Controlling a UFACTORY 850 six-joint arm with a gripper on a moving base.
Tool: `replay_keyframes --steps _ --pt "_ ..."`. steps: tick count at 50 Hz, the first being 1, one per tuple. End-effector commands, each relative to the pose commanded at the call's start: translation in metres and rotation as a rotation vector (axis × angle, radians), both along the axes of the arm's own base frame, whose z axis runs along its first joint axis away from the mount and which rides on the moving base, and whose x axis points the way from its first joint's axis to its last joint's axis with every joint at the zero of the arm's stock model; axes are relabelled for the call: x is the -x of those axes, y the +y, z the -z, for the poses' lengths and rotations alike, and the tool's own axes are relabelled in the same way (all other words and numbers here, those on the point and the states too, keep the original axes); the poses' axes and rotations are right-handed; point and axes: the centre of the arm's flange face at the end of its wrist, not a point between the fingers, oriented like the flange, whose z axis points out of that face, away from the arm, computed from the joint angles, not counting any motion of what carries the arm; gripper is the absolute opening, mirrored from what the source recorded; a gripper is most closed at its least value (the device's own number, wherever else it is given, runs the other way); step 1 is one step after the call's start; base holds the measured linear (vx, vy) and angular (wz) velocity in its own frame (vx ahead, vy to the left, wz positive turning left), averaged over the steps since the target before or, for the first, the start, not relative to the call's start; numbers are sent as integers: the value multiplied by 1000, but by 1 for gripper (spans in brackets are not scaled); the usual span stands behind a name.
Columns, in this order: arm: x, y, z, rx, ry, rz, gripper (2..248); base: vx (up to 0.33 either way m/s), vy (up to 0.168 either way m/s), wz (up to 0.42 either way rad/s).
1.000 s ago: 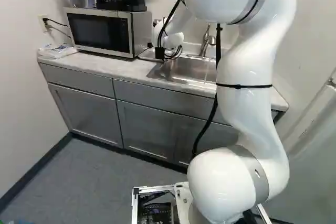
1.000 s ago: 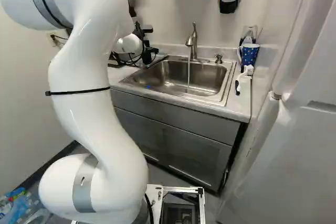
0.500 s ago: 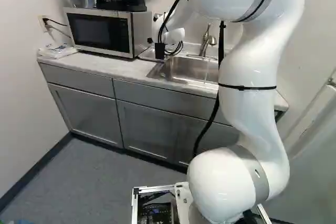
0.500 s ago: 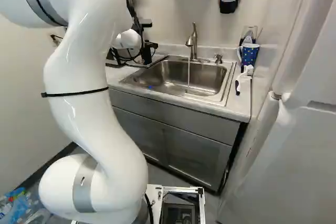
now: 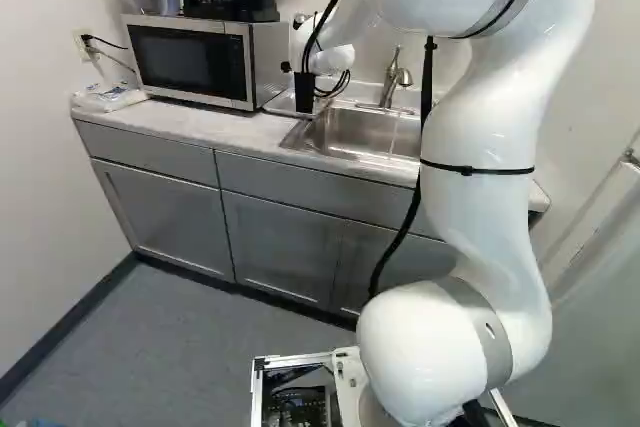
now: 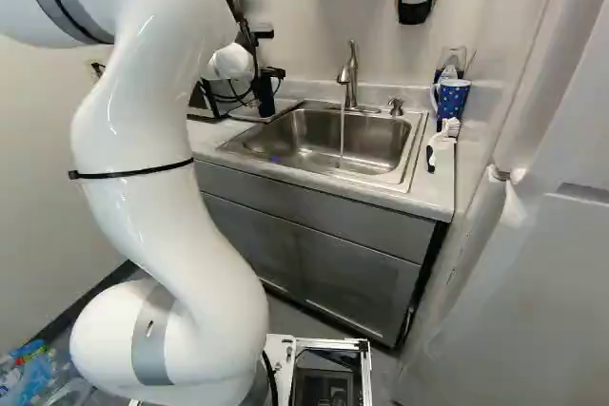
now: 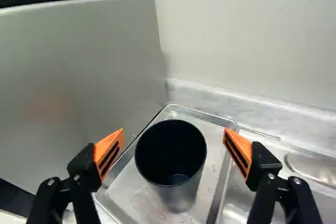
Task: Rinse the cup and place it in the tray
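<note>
Just now, a slight backward draw of the arm [image 5: 480, 167], with a small lift at its far end beside the microwave [image 5: 190, 62]; most likely a retreat after setting down the cup [image 7: 182, 195]. Pincer [image 7: 174, 135] released, with orange pads [image 7: 108, 153] spread wide on either side of the cup and touching neither flank. Cup upright in the metal tray [image 7: 211, 153], with wet drops on the tray floor close by, so probably rinsed and placed already, to judge by those. Left to do, as a guess: clear the rim without a knock, then pull away. Compared with the earlier base views, a bulkier upper arm, nearer the cameras, and no shift of base, sink [image 6: 390, 145] or patterned mug [image 6: 452, 97]. Water [image 6: 343, 135] still running from the tap [image 6: 350, 73]. Hard to separate cup from pincer in the dark shape at the microwave's side in the left base view
</note>
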Motion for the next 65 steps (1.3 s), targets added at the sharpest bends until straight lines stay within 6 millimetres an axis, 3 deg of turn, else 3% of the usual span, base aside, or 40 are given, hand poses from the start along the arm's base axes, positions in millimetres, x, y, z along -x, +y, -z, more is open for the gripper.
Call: replay_keyframes --steps 17,43,65 --pt "8 -7 -20 -4 -30 9 247 0 0 0" --pt "44 -46 -53 -7 -68 65 247 0 0 0" --pt "50 -80 -77 -8 -110 121 247 0 0 0"
